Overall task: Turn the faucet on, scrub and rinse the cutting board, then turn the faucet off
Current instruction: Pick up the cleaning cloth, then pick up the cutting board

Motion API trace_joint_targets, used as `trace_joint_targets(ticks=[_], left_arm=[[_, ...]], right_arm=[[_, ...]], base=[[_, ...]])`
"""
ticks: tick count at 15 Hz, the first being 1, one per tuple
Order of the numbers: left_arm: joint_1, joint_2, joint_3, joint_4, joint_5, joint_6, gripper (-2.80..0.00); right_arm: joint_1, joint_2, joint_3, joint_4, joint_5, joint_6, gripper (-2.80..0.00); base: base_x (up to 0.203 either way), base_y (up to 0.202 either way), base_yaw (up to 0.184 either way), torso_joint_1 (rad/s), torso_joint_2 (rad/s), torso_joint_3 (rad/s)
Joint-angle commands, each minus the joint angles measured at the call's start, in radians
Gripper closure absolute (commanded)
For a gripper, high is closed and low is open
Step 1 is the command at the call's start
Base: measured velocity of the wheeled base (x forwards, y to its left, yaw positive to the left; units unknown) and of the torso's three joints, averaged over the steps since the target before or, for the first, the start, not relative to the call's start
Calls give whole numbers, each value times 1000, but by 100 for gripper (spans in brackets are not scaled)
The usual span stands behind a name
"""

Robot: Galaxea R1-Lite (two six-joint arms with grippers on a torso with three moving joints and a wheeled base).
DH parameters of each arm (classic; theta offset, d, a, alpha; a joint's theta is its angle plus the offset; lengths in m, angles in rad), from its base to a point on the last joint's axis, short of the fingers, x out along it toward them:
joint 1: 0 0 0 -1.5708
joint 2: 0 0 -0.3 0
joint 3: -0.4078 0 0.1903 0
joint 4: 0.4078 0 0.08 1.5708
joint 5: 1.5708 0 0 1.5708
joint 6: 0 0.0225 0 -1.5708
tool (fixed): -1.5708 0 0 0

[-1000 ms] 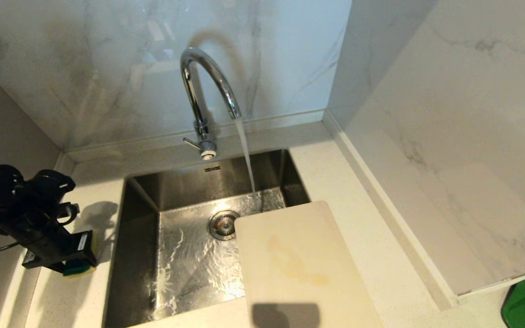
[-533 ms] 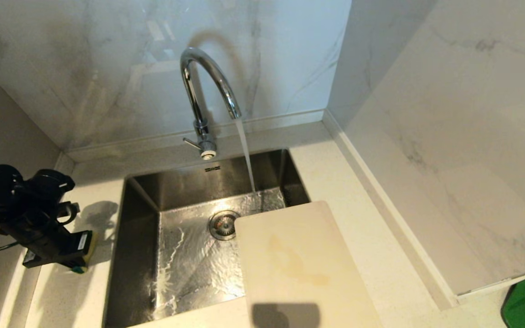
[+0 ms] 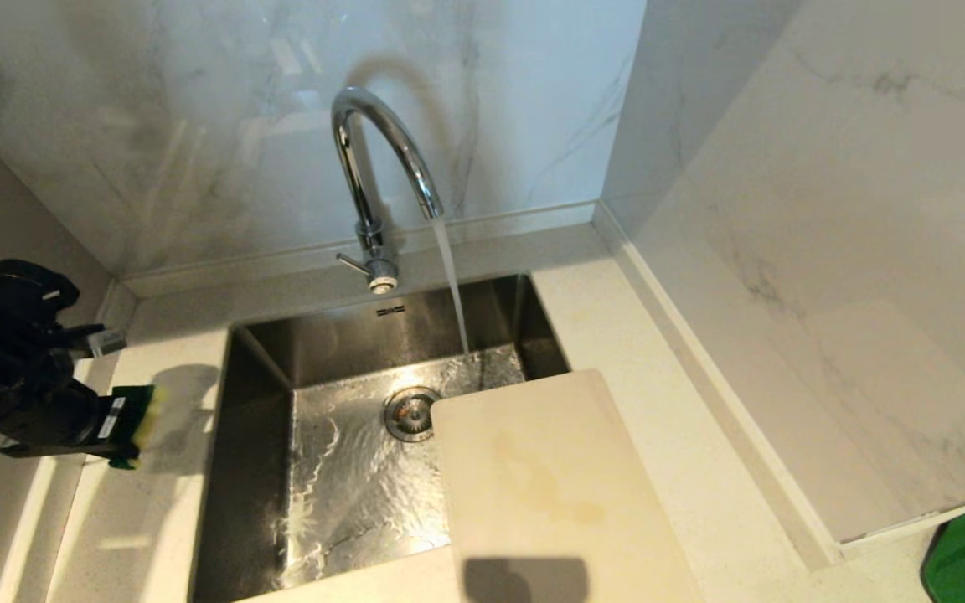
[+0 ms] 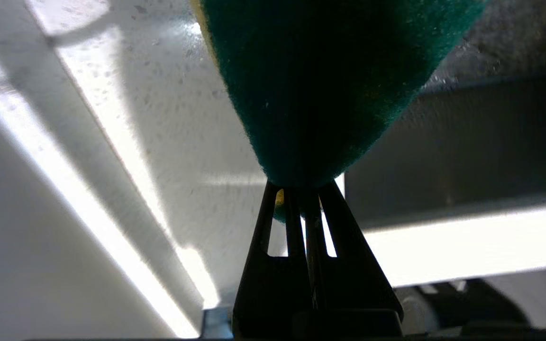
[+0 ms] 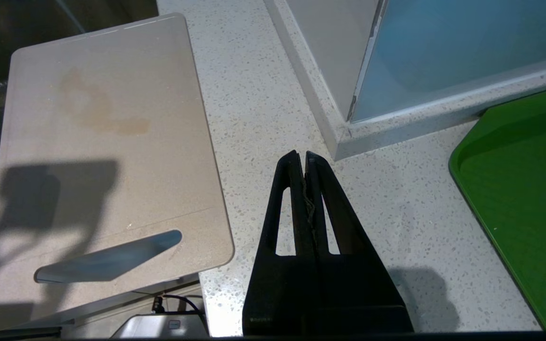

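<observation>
Beside the steel sink [image 3: 265, 368] on speckled counter [image 3: 147, 519], left gripper [image 3: 126, 416] pinches a sponge [image 3: 143, 410].

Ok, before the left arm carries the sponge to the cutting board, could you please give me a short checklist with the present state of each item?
1. Water runs from the faucet into the sink: ok.
2. Left gripper shut on the sponge: ok.
3. Sponge lifted off the counter, beside the sink: ok.
4. Cutting board lies flat, partly over the sink's right edge, stain facing up: ok.
5. Board under the water stream: not ok, the stream falls behind it.
6. Right gripper shut and empty, over the counter beside the board, not holding it steady: not ok.
</observation>
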Motion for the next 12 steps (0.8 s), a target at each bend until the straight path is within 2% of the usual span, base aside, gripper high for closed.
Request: trace_joint_targets(ticks=[1, 5, 12], left_arm=[[-1, -141, 19, 25, -2, 23, 0], [-20, -361, 75, 69, 0, 35, 0], [-36, -954, 315, 102, 2, 24, 0]], right_arm=[[0, 0, 0, 0, 0, 1, 0], [0, 0, 0, 0, 0, 1, 0], [0, 0, 0, 0, 0, 1, 0]], base=[[0, 0, 0, 0, 0, 0], [0, 0, 0, 0, 0, 0], [0, 0, 0, 0, 0, 0]])
